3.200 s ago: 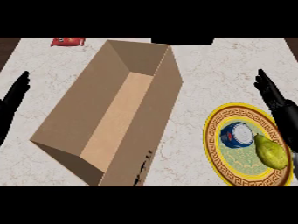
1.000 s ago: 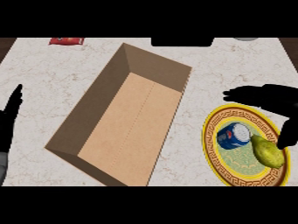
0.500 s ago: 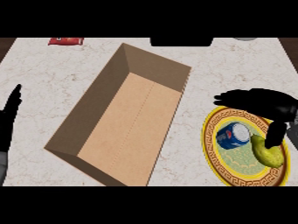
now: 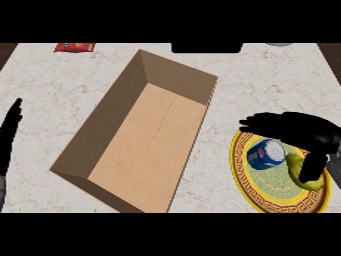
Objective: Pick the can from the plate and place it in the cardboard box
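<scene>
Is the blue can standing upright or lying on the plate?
Standing upright: the blue can shows its side and silver top, resting on the yellow patterned plate.

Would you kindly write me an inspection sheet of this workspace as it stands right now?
Surface: pale marbled counter, dark wood showing at both far corners.
Job's things: blue can standing upright on the yellow patterned plate; open cardboard box left of the plate, nothing seen inside.
Clutter: green pear on the plate beside the can; red packet at the far left edge; grey object at the far right edge, too cut off to name.
Hands: right hand arched over the plate's far side, beyond the can, fingers spread, not closed on it; left hand open, resting at the left edge.
Cables: nothing seen.
Surroundings: dark block at the far edge.
</scene>
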